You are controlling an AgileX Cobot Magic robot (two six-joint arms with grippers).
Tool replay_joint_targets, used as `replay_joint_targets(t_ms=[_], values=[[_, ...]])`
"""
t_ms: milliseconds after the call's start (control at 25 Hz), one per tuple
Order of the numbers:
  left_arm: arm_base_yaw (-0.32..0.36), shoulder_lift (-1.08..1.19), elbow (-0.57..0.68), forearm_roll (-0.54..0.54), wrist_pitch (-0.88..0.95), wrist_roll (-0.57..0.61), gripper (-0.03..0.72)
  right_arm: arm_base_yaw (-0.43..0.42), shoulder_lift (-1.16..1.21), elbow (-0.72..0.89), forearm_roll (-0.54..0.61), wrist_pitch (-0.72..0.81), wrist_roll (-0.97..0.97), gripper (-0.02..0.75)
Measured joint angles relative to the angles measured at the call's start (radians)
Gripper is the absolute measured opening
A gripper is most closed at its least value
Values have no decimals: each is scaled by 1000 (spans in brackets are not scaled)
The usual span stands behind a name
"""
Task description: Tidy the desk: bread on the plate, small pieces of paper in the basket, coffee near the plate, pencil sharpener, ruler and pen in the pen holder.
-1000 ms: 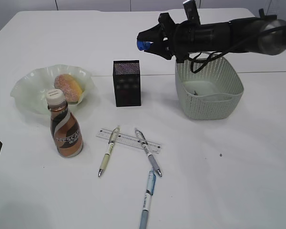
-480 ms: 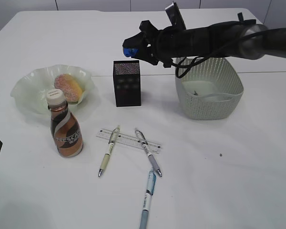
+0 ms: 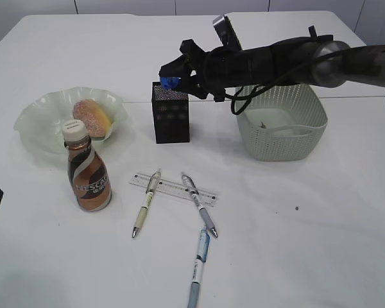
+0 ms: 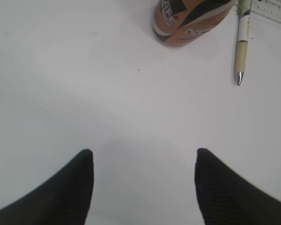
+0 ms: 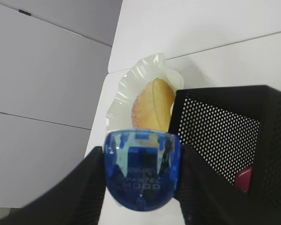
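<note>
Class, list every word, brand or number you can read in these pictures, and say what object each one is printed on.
"NESCAFE": on the coffee bottle, exterior view; small but readable.
Moulded lettering on the blue pencil sharpener held in the right claw: blurred, not readable.
Markings on the ruler: too small to read.
Print on the pens: too small.
Bottle label in the left wrist view: cut off, unreadable.

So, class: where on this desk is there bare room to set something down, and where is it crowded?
Free: the near-right table, in front of the basket and right of the pens; also the far side behind the plate. Crowded: the near-left centre, where bottle, ruler and pens cluster, and around the pen holder, under the right gripper.
</note>
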Motion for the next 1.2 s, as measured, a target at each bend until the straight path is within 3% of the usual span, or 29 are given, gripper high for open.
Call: replay_joint_targets(t_ms=[280, 640, 720, 920, 1200], values=[[0, 0, 0, 0, 0, 0, 496, 0, 0, 0, -2, -9, 10, 447], [0, 0, 0, 0, 0, 0, 496, -2, 0, -62, -41, -10, 48, 459], [0, 0, 0, 0, 0, 0, 496, -4, -5, -91, -122, -7, 109, 459], [0, 0, 0, 0, 0, 0, 496, -4, -58, -122, -471, 78, 325, 459], [0, 0, 0, 0, 0, 0, 496, -4, -168, -126, -763, 288, 511, 459]])
